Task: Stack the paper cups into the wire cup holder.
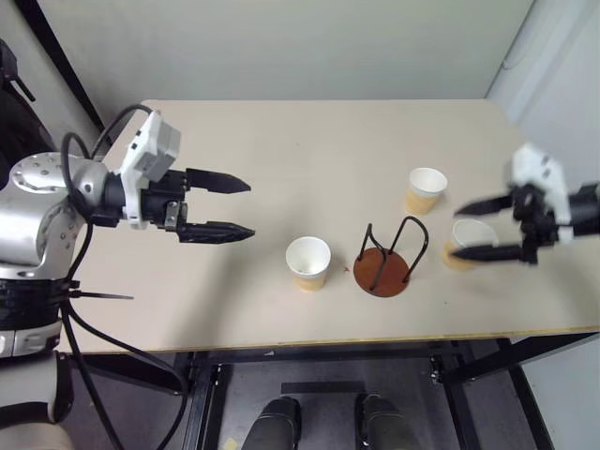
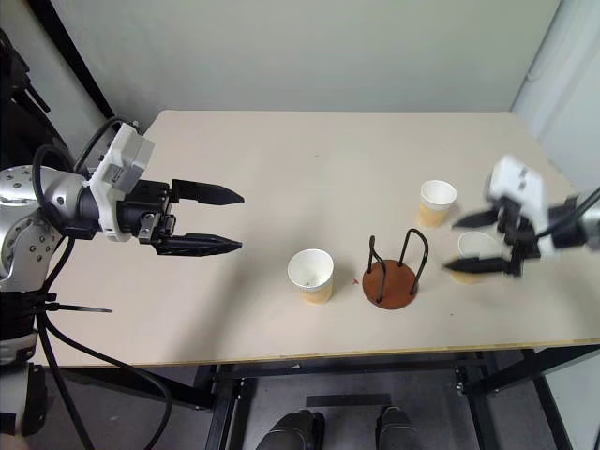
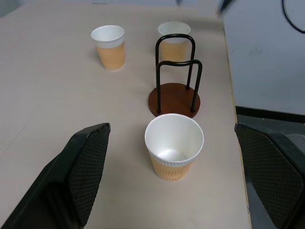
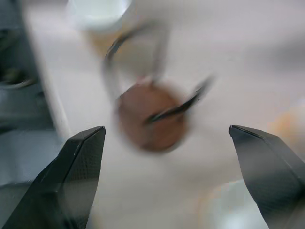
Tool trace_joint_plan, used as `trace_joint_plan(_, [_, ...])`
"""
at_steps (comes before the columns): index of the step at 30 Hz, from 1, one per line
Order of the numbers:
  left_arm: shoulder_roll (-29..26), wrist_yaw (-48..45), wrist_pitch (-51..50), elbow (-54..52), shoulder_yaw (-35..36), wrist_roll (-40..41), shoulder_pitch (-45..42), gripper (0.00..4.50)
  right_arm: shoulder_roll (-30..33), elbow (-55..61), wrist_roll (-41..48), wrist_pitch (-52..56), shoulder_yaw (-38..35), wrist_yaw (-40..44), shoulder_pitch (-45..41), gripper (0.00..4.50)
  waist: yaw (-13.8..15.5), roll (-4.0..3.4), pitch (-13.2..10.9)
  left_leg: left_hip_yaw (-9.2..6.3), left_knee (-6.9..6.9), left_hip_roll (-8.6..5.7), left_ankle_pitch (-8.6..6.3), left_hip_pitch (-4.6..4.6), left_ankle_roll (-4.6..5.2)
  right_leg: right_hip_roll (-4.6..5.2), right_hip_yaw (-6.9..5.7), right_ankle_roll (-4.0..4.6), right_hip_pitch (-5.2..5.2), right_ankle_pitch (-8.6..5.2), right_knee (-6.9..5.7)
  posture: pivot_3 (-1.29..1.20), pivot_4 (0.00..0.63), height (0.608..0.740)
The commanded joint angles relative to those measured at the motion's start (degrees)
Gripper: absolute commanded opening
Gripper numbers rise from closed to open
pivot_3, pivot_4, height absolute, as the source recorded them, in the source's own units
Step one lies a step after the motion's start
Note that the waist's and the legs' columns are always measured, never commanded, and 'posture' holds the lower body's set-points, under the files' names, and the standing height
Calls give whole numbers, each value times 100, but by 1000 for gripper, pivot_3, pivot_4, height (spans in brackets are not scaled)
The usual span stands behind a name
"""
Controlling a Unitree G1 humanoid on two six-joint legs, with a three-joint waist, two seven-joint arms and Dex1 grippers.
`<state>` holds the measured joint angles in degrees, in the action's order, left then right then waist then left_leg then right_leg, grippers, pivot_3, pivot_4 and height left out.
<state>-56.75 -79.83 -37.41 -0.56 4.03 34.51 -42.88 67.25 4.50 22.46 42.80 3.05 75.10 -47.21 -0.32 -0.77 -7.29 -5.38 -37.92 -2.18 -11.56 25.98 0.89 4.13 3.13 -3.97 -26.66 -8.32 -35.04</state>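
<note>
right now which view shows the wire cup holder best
The left wrist view: the wire cup holder sits sharp and close, both black loops and the brown base plain, standing empty. The left and right eye views show it small from above, between the cups. The right wrist view shows it blurred.

You have three paper cups (image 3: 173, 150) with white rims and insides and ribbed tan-orange outer bands. The wire cup holder (image 1: 383, 266) has a reddish-brown disc base and black wire loops. Your bench (image 1: 281, 159) is pale beige. Both grippers carry black fingers (image 3: 86, 167) with a fine dotted texture on the pads.
</note>
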Motion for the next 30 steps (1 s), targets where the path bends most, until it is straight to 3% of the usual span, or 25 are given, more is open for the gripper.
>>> trace_joint_plan(1, [10, 27, 73, 45, 149, 46, -251, 4500, -415, -853, -882, -913, 722, -12, -539, 4293, 2, 7, 4, -5, -1, 3, 0, -3, 0, 0, -4, 1, 3, 1, 0, 0, 150, 740])
trace_joint_plan(7, [-9, 4, 1, -8, 183, 99, -342, 4500, -1323, -2808, -2182, -2531, 1556, -101, -1515, 4293, 3, -6, -4, -8, -2, 1, 3, 8, 6, 3, -3, 9, -11, 13, 1, 0, 150, 740])
trace_joint_plan(15, [-124, 20, -2, -67, 248, 81, -315, 4500, -2205, -5085, -3321, -4146, 1981, -445, -2419, 4293, 28, -6, -4, -9, 7, 3, -10, 14, 7, 8, -13, 17, -17, 19, 5, 0, 150, 740])
trace_joint_plan(28, [-344, 169, 105, -25, 435, 30, -329, 4500, -2875, -7236, -4559, -5314, 2287, -1098, -3115, 4293, 24, -7, -4, -12, 10, 3, -31, 11, -14, 9, -13, 26, -19, 23, 6, 0, 150, 740])
trace_joint_plan(30, [-356, 175, 97, -51, 437, 46, -304, 4500, -2959, -7378, -4639, -5349, 2273, -1162, -3165, 3920, 27, -7, -4, -12, 10, 3, -33, 11, -18, 9, -13, 28, -19, 23, 6, 0, 150, 740])
